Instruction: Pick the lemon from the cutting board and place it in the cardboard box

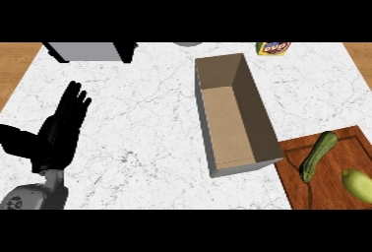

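While the left hand (58, 132) rests with fingers (75, 101) released, lemon (358, 185) partly cut off on cropped cutting board (350, 151).

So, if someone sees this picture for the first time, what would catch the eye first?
The long open cardboard box in the middle of the white counter stands out first. At the left, the left hand rests open, fingers up. At the lower right, a wooden cutting board carries a green zucchini and the lemon.
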You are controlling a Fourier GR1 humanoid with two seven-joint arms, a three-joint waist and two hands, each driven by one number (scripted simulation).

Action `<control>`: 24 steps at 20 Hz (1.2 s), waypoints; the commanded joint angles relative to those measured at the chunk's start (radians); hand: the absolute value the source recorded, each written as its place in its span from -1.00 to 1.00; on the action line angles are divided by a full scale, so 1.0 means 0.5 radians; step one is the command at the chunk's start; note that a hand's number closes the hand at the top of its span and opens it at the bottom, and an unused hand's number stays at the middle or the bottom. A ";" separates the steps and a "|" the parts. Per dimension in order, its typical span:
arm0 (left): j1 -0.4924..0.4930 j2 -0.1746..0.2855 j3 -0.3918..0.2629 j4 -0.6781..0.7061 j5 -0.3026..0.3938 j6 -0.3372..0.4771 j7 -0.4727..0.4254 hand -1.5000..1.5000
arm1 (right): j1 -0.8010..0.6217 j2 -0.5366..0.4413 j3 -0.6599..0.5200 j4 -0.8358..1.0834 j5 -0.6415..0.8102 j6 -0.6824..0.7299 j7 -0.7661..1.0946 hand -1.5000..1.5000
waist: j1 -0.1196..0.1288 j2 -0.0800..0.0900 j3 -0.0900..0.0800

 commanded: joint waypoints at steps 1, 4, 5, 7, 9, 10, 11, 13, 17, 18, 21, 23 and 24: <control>-0.082 -0.032 0.002 0.030 -0.001 0.012 0.023 0.00 | -0.073 0.015 0.061 0.171 0.043 0.238 -0.494 -1.00 | 0.001 0.007 0.001; -0.076 -0.036 0.006 0.100 -0.052 0.022 -0.028 0.00 | -0.093 0.026 0.072 0.120 0.017 0.221 -0.452 -1.00 | -0.016 0.004 -0.002; -0.034 0.028 0.085 0.099 0.038 -0.074 -0.035 0.00 | -0.077 0.132 0.115 0.138 0.054 0.111 -0.464 -1.00 | -0.007 0.003 -0.002; 0.022 -0.046 -0.022 -0.053 -0.043 0.033 0.029 0.00 | -0.086 0.123 0.099 0.161 0.022 0.138 -0.478 -1.00 | 0.002 -0.003 0.000; -0.098 0.003 0.055 0.072 0.008 -0.041 0.031 0.00 | -0.126 0.095 0.113 0.178 0.024 0.170 -0.466 -1.00 | -0.010 0.004 -0.002; -0.014 -0.002 0.053 0.032 0.033 -0.057 0.035 0.00 | -0.150 0.106 0.115 0.279 0.051 0.136 -0.509 -1.00 | 0.010 0.004 0.000; 0.037 -0.046 0.035 0.034 -0.012 -0.043 -0.102 0.00 | -0.086 0.156 0.175 0.247 0.110 0.067 -0.538 -1.00 | 0.001 0.002 -0.001; 0.052 0.019 0.054 -0.091 0.029 -0.073 0.034 0.00 | -0.162 0.168 0.168 0.205 0.063 0.091 -0.415 -1.00 | 0.010 -0.002 -0.002; 0.143 -0.014 0.048 -0.027 0.006 -0.109 -0.085 0.00 | -0.205 0.199 0.233 0.207 0.110 0.047 -0.393 -1.00 | 0.011 0.000 -0.003; -0.054 -0.041 0.053 0.089 -0.040 -0.043 -0.041 0.00 | -0.197 0.172 0.234 0.216 0.113 0.080 -0.405 -1.00 | -0.017 0.003 -0.004; -0.016 0.028 0.119 0.040 0.038 -0.121 0.018 0.00 | -0.243 0.246 0.263 0.295 0.141 0.016 -0.429 -1.00 | -0.001 0.002 -0.002; 0.019 -0.069 -0.010 -0.072 -0.077 -0.004 0.060 0.00 | -0.314 0.277 0.268 0.456 0.227 -0.087 -0.470 -1.00 | 0.006 0.001 -0.001; 0.011 -0.002 0.063 -0.075 -0.033 -0.059 0.075 0.00 | -0.281 0.223 0.250 0.347 0.190 -0.031 -0.422 -1.00 | -0.006 -0.002 -0.004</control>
